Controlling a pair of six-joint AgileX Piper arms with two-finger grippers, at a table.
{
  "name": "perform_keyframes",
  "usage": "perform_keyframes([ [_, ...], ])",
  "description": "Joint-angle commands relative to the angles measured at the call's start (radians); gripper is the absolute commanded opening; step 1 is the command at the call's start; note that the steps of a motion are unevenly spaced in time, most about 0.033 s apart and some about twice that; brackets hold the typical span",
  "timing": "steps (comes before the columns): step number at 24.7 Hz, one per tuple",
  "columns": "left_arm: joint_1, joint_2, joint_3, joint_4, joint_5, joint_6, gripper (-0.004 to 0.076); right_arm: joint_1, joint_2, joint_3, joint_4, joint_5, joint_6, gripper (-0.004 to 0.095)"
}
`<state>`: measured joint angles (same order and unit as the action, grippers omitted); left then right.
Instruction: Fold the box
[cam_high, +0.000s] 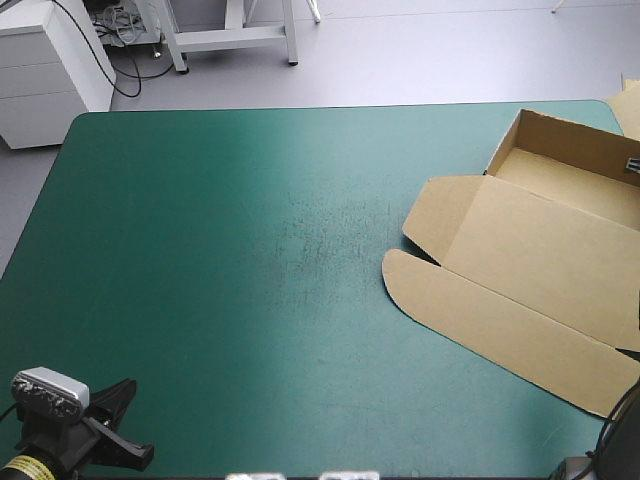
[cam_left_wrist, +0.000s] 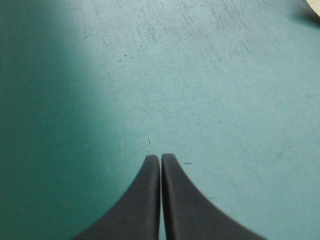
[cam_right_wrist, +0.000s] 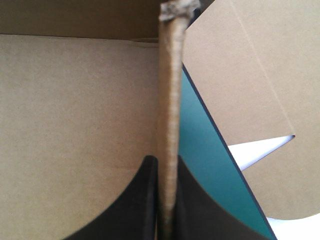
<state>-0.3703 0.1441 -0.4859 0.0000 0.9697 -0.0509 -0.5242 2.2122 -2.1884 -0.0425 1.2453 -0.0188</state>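
We see the brown box (cam_high: 540, 250) on the right side of the teal-green cover (cam_high: 230, 230), running off the high view's right edge. Its far part is a tray with raised walls (cam_high: 560, 135) near the table's far right corner. The lid (cam_high: 500, 300) lies flat on the cover toward the near side and ends in a rounded flap (cam_high: 400, 275).

The right gripper (cam_right_wrist: 167, 161) pinches one upright wall of the box (cam_right_wrist: 170, 100), which we see edge-on, with a black finger pressed against each face. On one side of that wall lies the tray's floor (cam_right_wrist: 75, 125), and on the other a strip of bare cover. Past the table's edge there, another piece of brown board (cam_right_wrist: 250, 75) shows.

The left gripper (cam_left_wrist: 161, 159) hangs over bare cover at the table's near left corner, well apart from the box. Its two black fingers are pressed together into a single point with nothing between them.
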Motion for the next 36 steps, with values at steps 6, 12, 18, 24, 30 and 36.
perform_keyframes([
  [6, -0.002, 0.015, -0.021, 0.000, -0.064, 0.000, -0.0008, -0.004, -0.095, -0.032, -0.046, 0.006, -0.039, 0.0337],
  [12, -0.002, 0.015, -0.021, -0.006, -0.062, 0.000, -0.0008, 0.008, -0.282, -0.032, -0.022, 0.006, -0.057, 0.0539],
  [18, -0.002, 0.015, -0.021, 0.000, -0.062, 0.000, -0.0008, 0.136, -0.554, 0.037, 0.050, 0.008, -0.125, 0.0490],
  [24, -0.002, 0.015, -0.021, 0.000, -0.062, 0.000, -0.0008, 0.283, -0.858, 0.315, 0.061, 0.004, -0.184, 0.0242],
  [30, -0.002, 0.015, -0.021, 0.000, -0.062, 0.000, -0.0008, 0.372, -1.321, 0.801, 0.106, -0.274, -0.214, -0.0016],
  [36, -0.002, 0.015, -0.021, 0.000, -0.062, 0.000, -0.0008, 0.372, -1.697, 1.214, 0.113, -0.318, -0.219, -0.0016],
])
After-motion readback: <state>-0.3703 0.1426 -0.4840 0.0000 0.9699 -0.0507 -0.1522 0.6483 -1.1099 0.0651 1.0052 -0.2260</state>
